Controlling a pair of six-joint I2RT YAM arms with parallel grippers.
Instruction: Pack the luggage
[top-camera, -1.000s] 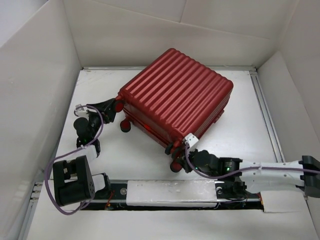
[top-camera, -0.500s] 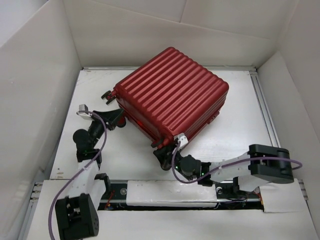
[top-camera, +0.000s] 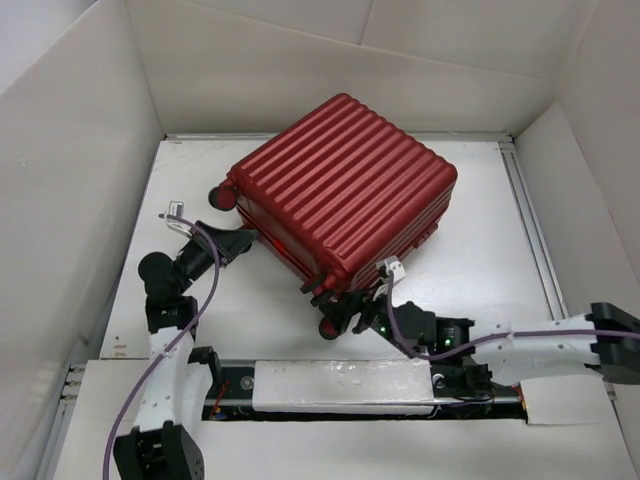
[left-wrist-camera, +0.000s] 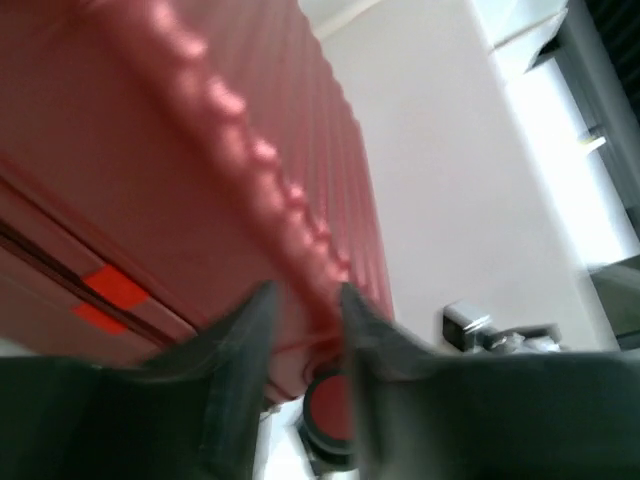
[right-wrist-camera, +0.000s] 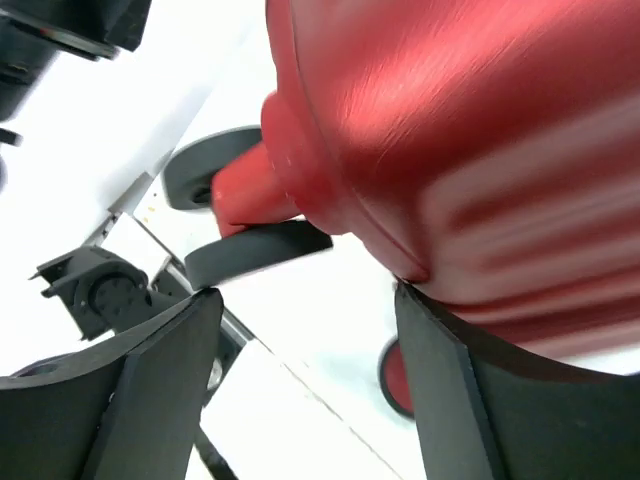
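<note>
The luggage (top-camera: 345, 190) is a dark red ribbed suitcase, lying closed and flat in the middle of the table. My left gripper (top-camera: 238, 240) is at its left corner. In the left wrist view the left gripper (left-wrist-camera: 306, 292) stands narrowly open, with the case's ribbed edge (left-wrist-camera: 200, 110) and a red-hubbed wheel (left-wrist-camera: 330, 415) showing through the gap. My right gripper (top-camera: 362, 305) is at the near corner by the wheels. In the right wrist view the right gripper (right-wrist-camera: 308, 295) is wide open with bare table between its fingers, and the right finger (right-wrist-camera: 450, 390) lies against the shell's underside (right-wrist-camera: 470, 130).
White walls (top-camera: 80, 180) enclose the table on three sides. A metal rail (top-camera: 530, 230) runs along the right edge. Dark caster wheels (right-wrist-camera: 255, 250) stick out at the case's near corner. A purple cable (top-camera: 205, 270) loops off the left arm.
The suitcase slid a little back and left, then stayed put. My right gripper went from shut to wide open under the near corner. The left gripper partly closed at the left corner.
</note>
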